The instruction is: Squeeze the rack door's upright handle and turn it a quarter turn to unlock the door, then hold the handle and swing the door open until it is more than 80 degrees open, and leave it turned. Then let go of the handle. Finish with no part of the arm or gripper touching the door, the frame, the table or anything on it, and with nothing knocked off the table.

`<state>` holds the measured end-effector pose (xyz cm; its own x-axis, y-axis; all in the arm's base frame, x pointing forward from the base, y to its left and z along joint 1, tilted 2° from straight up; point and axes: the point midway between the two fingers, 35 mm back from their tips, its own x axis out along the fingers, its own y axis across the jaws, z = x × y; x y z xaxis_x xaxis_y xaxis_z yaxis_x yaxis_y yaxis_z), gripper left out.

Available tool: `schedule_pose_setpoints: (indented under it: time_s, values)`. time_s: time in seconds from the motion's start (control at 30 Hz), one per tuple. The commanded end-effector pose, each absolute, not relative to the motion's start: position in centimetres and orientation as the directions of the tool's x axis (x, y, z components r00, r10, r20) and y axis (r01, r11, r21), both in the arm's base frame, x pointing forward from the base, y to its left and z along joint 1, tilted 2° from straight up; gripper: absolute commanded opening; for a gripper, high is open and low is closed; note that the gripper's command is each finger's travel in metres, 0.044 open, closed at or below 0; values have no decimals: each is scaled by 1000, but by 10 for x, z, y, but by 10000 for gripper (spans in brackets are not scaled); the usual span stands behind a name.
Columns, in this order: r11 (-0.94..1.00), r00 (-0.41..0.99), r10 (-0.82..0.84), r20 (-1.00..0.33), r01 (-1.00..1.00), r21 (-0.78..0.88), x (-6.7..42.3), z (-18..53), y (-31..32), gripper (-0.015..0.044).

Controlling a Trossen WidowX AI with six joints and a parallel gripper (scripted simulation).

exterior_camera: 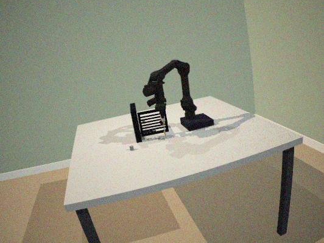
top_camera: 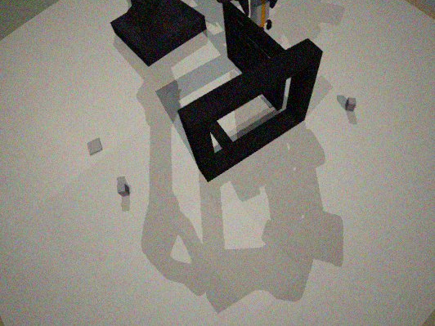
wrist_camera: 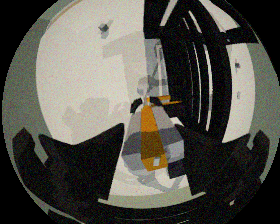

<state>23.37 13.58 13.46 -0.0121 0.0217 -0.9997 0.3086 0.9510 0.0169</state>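
The black slatted door stands swung wide, roughly square to its black frame; the exact angle cannot be read. The upright grey handle with an orange stripe stands at the door's free end; it also shows small in the exterior view. In the wrist view an orange bar sticks out sideways at the handle's far end. My gripper is open around the handle, with a finger on either side. Whether a finger touches it cannot be told.
Small grey blocks and a flat grey tile lie on the white table. The arm's black base stands behind the frame. The door is close beside my right finger in the wrist view.
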Motion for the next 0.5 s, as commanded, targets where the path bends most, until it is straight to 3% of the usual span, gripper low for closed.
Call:
schedule_pose_setpoints:
  time_s: [0.0,0.47]
  values:
    - [950,-12,21,-1000,313,16,234,136,136,297]
    - [950,-12,21,-1000,313,16,236,152,136,297]
